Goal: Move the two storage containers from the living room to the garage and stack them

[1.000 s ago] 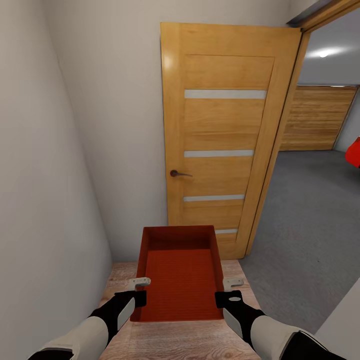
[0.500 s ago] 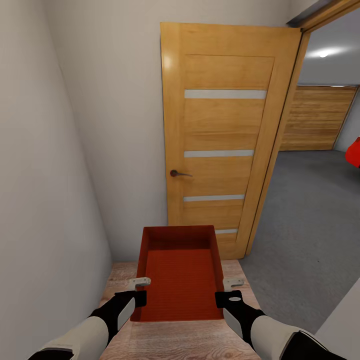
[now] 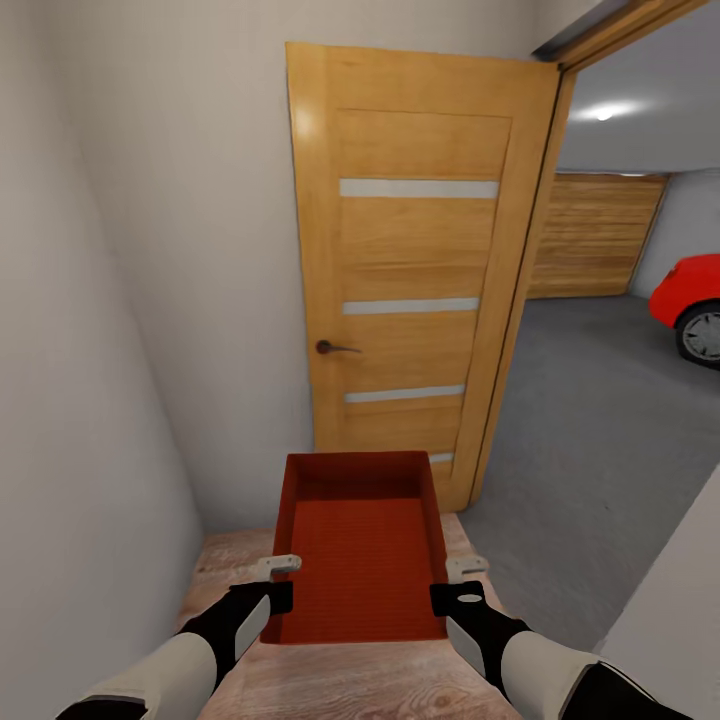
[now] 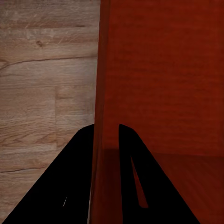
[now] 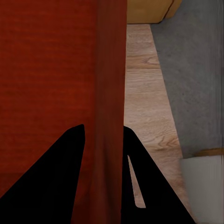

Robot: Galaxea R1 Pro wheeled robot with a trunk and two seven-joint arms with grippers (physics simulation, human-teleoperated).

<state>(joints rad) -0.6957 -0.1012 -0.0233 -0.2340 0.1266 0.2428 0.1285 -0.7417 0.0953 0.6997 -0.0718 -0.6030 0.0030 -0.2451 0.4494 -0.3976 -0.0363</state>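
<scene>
One orange-red storage container [image 3: 360,545] hangs in front of me, held level above the light wood plank floor [image 3: 330,690]. My left gripper [image 3: 272,598] is shut on its left wall [image 4: 100,93], one finger on each side. My right gripper [image 3: 448,598] is shut on its right wall [image 5: 112,93] the same way. Through the open doorway at the right lies the garage with its dark grey floor [image 3: 590,430] and part of a red car [image 3: 690,300].
A wooden door with pale stripes [image 3: 415,290] stands open against the wall ahead. White walls close in at the left [image 3: 70,400] and lower right [image 3: 680,620]. A wooden garage door [image 3: 590,235] shows at the back of the garage.
The view has turned to the right: the door has shifted left and more of the red car and garage shows. Both grippers keep the same hold on the container.
</scene>
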